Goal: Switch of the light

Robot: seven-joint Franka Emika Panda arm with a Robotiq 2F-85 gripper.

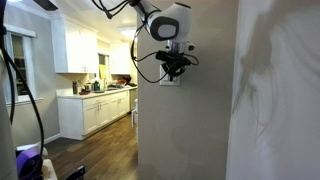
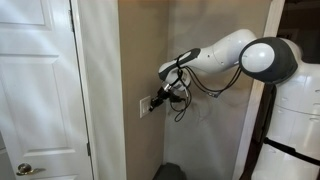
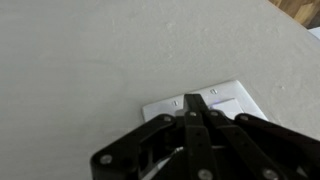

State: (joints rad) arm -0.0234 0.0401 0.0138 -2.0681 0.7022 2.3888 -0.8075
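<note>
A white light switch plate (image 3: 196,101) is set in a beige wall. It also shows in both exterior views (image 1: 168,80) (image 2: 146,106). My gripper (image 3: 193,103) has its black fingers pressed together, tips right at the plate's middle, over the switches. In an exterior view the gripper (image 2: 157,99) points at the plate from the right. In an exterior view the gripper (image 1: 174,72) hangs in front of the plate. Whether the tips touch the switch I cannot tell.
A white door (image 2: 35,90) with a knob stands beside the wall. A lit kitchen with white cabinets (image 1: 95,110) lies beyond the wall corner. The robot's white base (image 2: 295,120) is close to the wall.
</note>
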